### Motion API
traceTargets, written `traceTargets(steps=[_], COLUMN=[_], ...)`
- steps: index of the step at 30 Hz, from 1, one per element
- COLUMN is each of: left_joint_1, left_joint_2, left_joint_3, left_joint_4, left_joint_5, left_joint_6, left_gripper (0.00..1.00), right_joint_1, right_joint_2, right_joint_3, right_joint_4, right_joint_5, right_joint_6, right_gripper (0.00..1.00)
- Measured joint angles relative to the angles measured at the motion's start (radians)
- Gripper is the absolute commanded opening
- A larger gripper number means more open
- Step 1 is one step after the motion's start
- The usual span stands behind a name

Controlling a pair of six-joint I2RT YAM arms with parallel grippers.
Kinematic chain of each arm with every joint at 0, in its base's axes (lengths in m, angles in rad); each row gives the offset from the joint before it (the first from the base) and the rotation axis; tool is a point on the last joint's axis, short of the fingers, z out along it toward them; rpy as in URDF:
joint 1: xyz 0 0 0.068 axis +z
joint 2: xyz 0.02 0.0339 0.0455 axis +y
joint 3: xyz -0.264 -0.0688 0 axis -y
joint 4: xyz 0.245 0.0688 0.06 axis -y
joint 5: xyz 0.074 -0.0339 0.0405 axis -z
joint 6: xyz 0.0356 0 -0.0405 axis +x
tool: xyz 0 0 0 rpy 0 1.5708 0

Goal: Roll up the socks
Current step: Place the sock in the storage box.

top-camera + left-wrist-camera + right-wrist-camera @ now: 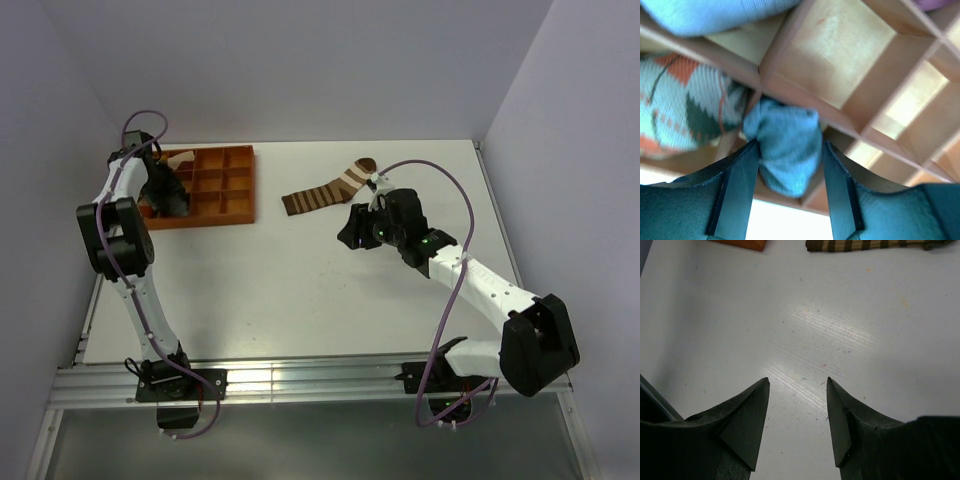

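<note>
Item: grey sock (787, 167), bunched into a roll, at the wooden tray (232, 205) on the far left of the counter (300, 300), just below a crossing of dividers and over a cell by the tray's edge; whether it sits fully down in that cell is not clear; left end effector (790, 146) straddles it, jaws apart with a finger at each flank of the cloth, and whether they press the roll or merely stand against it cannot be told. Neighbours: a patterned roll (682, 107) in orange, pale and dark in the cell beside; a blue cloth (715, 12) beyond that. Item: brown striped sock (325, 192), flat and unrolled on the counter, well apart from the tray; right end effector (798, 382) near it, part open, nothing between the jaws, bare counter beneath. Hazards, as judged: the grey roll may cling to a finger and ride up out of the cell on withdrawal, since the knit fills the whole gap; a loose roll may spring open once unsupported; a roll perched on a divider may tip into the neighbouring cell; the brown sock, thin and limp, may slide or bunch under a pinch instead of lifting, and fingers driven low for it may scrape the counter.
</note>
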Motion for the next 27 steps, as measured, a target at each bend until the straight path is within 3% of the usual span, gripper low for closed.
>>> traceTargets(steps=[6,13,21,27], left_joint_1=[-0.005,-0.005,-0.006,-0.006], left_joint_2=[-0.114,-0.283,-0.547,-0.811], left_joint_3=[-0.029,-0.118,-0.364,-0.482], left_joint_4=[0.008,0.124,0.289,0.354], left_joint_5=[-0.006,-0.059,-0.085,-0.119], left_joint_6=[-0.029,-0.056,-0.076,-0.074], left_gripper=[0.59,0.61,0.84,0.98], right_joint_1=[0.0,0.0,0.0,0.0], right_joint_2=[0.0,0.0,0.006,0.122], right_joint_3=[0.0,0.0,0.031,0.19], right_joint_4=[0.0,-0.001,-0.047,-0.09], right_joint_5=[0.0,0.002,0.059,0.146], right_joint_6=[0.0,0.0,-0.001,-0.013], right_gripper=[0.57,0.57,0.57,0.56])
